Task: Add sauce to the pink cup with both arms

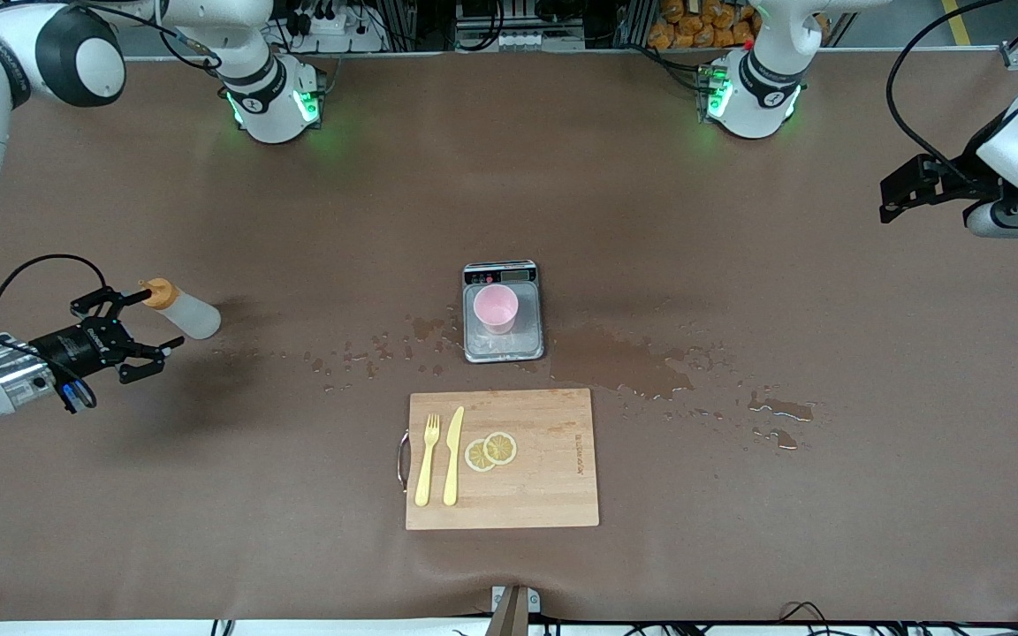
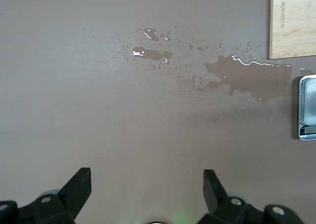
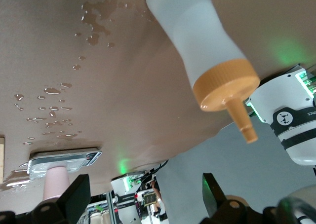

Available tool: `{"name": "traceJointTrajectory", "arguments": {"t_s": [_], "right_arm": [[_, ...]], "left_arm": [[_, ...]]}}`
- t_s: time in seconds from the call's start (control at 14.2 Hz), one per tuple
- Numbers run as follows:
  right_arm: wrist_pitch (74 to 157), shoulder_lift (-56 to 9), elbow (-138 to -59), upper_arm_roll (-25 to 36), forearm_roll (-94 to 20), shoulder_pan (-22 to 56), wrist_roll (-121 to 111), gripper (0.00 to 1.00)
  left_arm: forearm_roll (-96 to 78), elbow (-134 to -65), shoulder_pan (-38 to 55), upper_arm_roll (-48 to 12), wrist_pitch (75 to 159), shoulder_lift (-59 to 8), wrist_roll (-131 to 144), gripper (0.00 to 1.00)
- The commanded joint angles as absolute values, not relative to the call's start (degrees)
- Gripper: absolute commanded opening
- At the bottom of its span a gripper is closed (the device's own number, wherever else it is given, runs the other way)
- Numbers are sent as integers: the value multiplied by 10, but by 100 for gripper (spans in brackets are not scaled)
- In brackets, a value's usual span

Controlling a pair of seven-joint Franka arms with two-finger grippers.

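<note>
On the table: a brown surface with wet patches around its middle
Left arm: waits at its own end of the table, up in the air
Right arm: reaches low over the table at its own end
Cutting board: wooden, nearer the front camera than the scale, carrying a yellow fork, a yellow knife and two lemon slices
Scale: grey, mid-table, wet patches on both sides of it
Left gripper: fingers spread wide, nothing between them, over bare table with the wet patches and a corner of the scale ahead of it
Right gripper: fingers spread wide, holding nothing, just beside the sauce
Sauce: stands upright on the table at the right arm's end, orange cap nearest the right gripper's finger, whitish body below the cap; not between the fingers
Pink cup: upright on the scale, well apart from both grippers
</note>
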State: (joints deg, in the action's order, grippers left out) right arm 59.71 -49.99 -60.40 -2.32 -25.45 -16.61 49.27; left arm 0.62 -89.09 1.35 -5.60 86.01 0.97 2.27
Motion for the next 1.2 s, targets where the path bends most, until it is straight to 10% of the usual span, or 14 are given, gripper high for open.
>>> {"name": "traceJointTrajectory", "arguments": {"t_s": [0.0,0.56,1.13], "right_arm": [[593,-472,-600,30,-223,-91,501,100],[650,-347,-608,78,-214,9,390,100],[832,-83,-839,75,-137,25,271,100]], "left_arm": [[0,-885,10,-57,858,8,20,100],[0,-885,11,-57,858,8,19,100],[1,-885,10,-57,858,7,20,100]]}}
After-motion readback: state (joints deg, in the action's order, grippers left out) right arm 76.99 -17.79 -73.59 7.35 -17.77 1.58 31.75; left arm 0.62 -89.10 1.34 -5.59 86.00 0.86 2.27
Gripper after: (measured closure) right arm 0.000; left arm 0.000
